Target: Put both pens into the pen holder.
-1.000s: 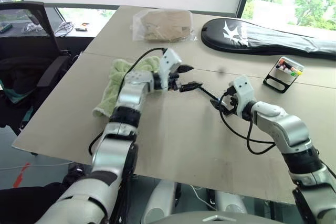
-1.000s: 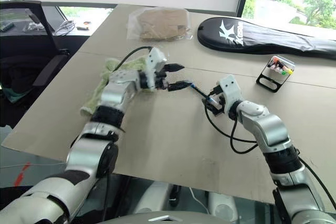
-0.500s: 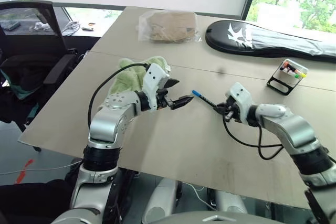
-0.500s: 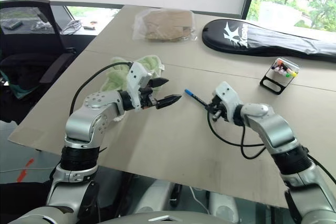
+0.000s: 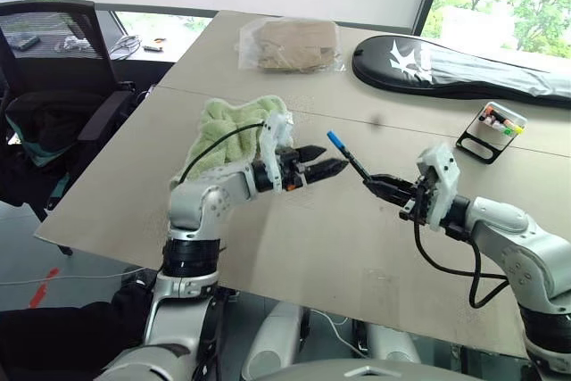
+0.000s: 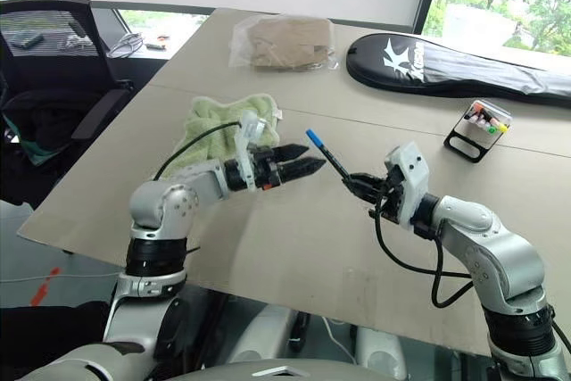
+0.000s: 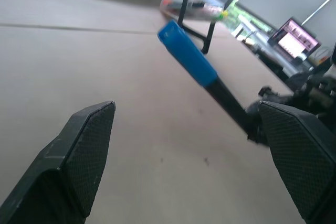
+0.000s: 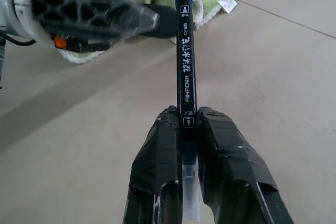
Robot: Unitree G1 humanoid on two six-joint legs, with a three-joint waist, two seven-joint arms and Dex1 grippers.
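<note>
Right gripper [image 5: 382, 187] is now clenched on the black barrel of the blue-capped pen [image 5: 349, 158]. One second ago neither gripper was closed on the pen; now the right one has it. The pen points up and away from the fingers, toward the left gripper [image 5: 328, 160], with the blue cap in the air just beside the left fingertips and apart from them. Left gripper is open, its two fingers spread wide and nothing between them. Both arms have pulled back toward the robot since the earlier frame, and the pen is lifted above the tabletop [image 5: 303, 247].

Pen holder [image 5: 493, 130] stands at about 2 o'clock from the right gripper, well apart from it, near the long black bag [image 5: 464, 64] at the far side. Between the right gripper and the pen holder the tabletop is bare. A green towel [image 5: 230, 127] lies behind the left arm at 10 o'clock, and a plastic bag with brown content [image 5: 290, 45] lies at 12 o'clock near the far edge. An office chair [image 5: 53, 69] stands beyond the left edge of the tabletop.
</note>
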